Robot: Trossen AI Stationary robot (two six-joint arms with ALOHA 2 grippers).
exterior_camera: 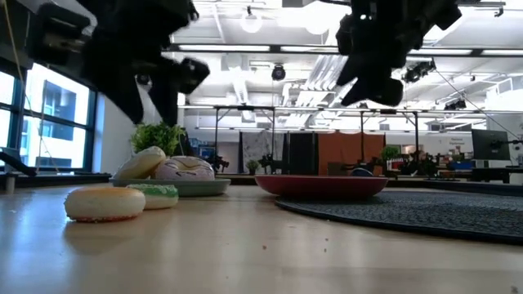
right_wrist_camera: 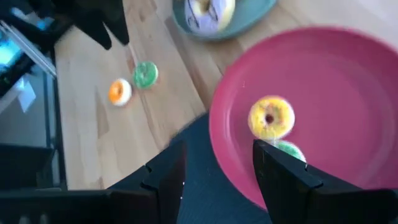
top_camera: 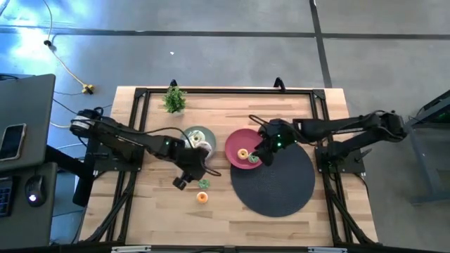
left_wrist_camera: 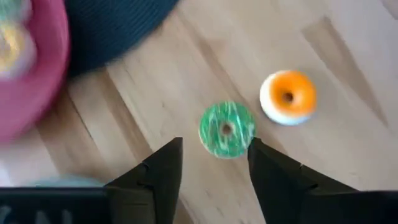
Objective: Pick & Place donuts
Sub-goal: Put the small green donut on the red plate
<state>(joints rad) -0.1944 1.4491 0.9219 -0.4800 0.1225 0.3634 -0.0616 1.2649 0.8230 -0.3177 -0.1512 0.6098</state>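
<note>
A small green donut [left_wrist_camera: 226, 129] lies flat on the wood just ahead of my open left gripper [left_wrist_camera: 214, 163], with an orange donut [left_wrist_camera: 287, 96] beside it. In the high view my left gripper [top_camera: 190, 178] hovers left of the green donut [top_camera: 203, 183]. My open right gripper [right_wrist_camera: 217, 168] hangs over the pink plate [right_wrist_camera: 348, 93], which holds a yellow donut [right_wrist_camera: 271, 117] and a green one [right_wrist_camera: 289, 149], half hidden by a finger. Two larger donuts [exterior_camera: 184, 168] rest on the grey-green plate [exterior_camera: 204, 187].
The big black round mat [top_camera: 278, 183] lies under the pink plate's [top_camera: 235, 140] near right edge. A small potted plant [top_camera: 174, 99] stands at the far edge. Bare wood lies left of the grey-green plate [top_camera: 204, 133] and along the near edge.
</note>
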